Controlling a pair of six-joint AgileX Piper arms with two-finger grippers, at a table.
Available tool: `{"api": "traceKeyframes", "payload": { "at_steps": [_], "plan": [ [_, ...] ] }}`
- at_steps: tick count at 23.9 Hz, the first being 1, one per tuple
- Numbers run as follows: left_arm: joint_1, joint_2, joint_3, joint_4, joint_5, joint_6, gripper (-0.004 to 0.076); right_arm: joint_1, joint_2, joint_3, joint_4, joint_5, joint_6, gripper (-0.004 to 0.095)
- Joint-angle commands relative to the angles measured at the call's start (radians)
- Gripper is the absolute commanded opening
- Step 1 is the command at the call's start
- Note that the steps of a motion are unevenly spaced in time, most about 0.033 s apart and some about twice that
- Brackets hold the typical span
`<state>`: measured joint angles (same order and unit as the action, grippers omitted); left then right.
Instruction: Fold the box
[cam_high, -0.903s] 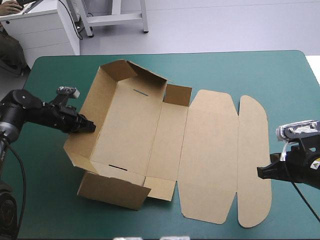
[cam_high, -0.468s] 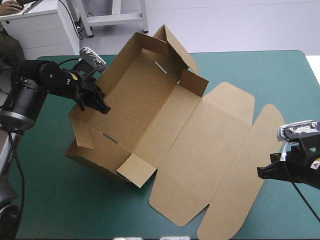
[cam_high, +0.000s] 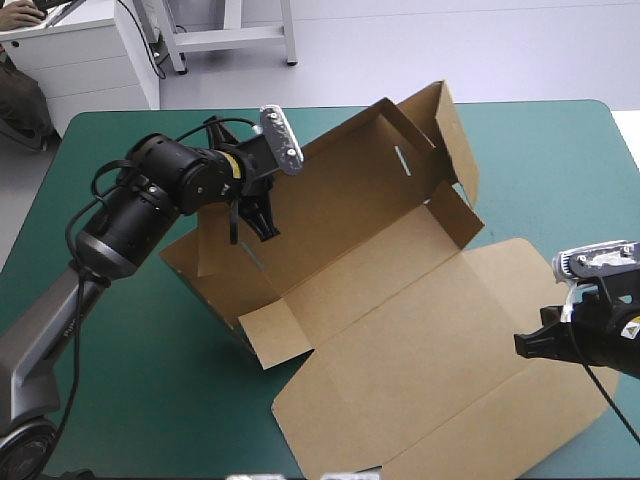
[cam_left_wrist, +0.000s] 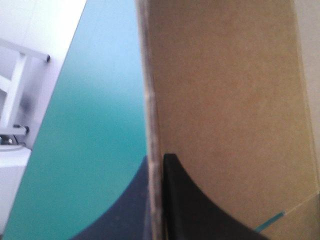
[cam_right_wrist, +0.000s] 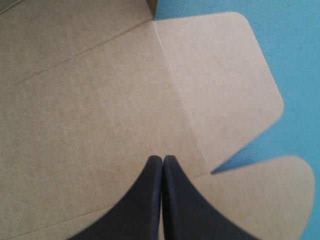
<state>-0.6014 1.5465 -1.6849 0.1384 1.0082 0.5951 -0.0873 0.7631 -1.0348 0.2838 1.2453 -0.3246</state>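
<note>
Brown box (cam_high: 380, 270) on worktop (cam_high: 560, 150), tray end tilted up, lid flat rightward. Pinching raised side wall with left jaws: risk of slip or tear if swung hard. Right jaws pressed together, empty, above lid flap — no counter-hold, risk of skid.

The raised box (cam_high: 380, 270) blocks the middle; the teal-green cover (cam_high: 140, 400) lies bare at its near left.
</note>
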Motion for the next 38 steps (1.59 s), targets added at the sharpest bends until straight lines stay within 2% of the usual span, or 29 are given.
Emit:
{"api": "traceKeyframes", "payload": {
  "at_steps": [1, 6, 12, 16, 20, 21, 25, 31, 34, 38],
  "plan": [
    [-0.07, -0.007, -0.037, 0.099, -0.139, 0.01, -0.0008, -0.006, -0.004, -0.024, 0.016, -0.039, -0.013, -0.002],
    [-0.144, 0.035, -0.035, 0.294, -0.149, 0.012, -0.0008, -0.006, -0.004, -0.025, 0.016, -0.039, -0.013, -0.002],
    [-0.151, 0.039, -0.035, 0.324, -0.263, 0.012, -0.0008, -0.006, -0.004, -0.025, 0.018, -0.052, -0.011, -0.002],
    [-0.151, 0.039, -0.031, 0.305, -0.252, 0.014, -0.0008, -0.006, -0.004, -0.025, 0.018, -0.057, -0.011, -0.002],
    [-0.152, -0.012, 0.096, 0.252, -0.316, 0.136, -0.0008, -0.006, -0.004, -0.025, 0.018, -0.06, -0.008, -0.002],
    [-0.152, -0.054, 0.179, 0.242, -0.393, 0.141, -0.0008, -0.006, -0.004, -0.025, 0.018, -0.061, -0.003, -0.002],
    [-0.152, -0.182, 0.404, 0.243, -0.581, 0.141, -0.0008, -0.006, -0.004, -0.025, 0.02, -0.068, 0.014, -0.002],
    [-0.182, -0.18, 0.485, 0.241, -0.581, 0.127, -0.0008, -0.006, -0.004, -0.025, 0.044, -0.073, 0.013, -0.002],
    [-0.215, -0.157, 0.485, 0.291, -0.593, 0.035, -0.0008, -0.006, -0.004, -0.025, 0.059, -0.073, 0.013, -0.002],
    [-0.219, -0.133, 0.486, 0.581, -0.534, -0.332, -0.0008, -0.006, -0.004, -0.025, 0.061, -0.073, 0.013, -0.002]
  ]
}}
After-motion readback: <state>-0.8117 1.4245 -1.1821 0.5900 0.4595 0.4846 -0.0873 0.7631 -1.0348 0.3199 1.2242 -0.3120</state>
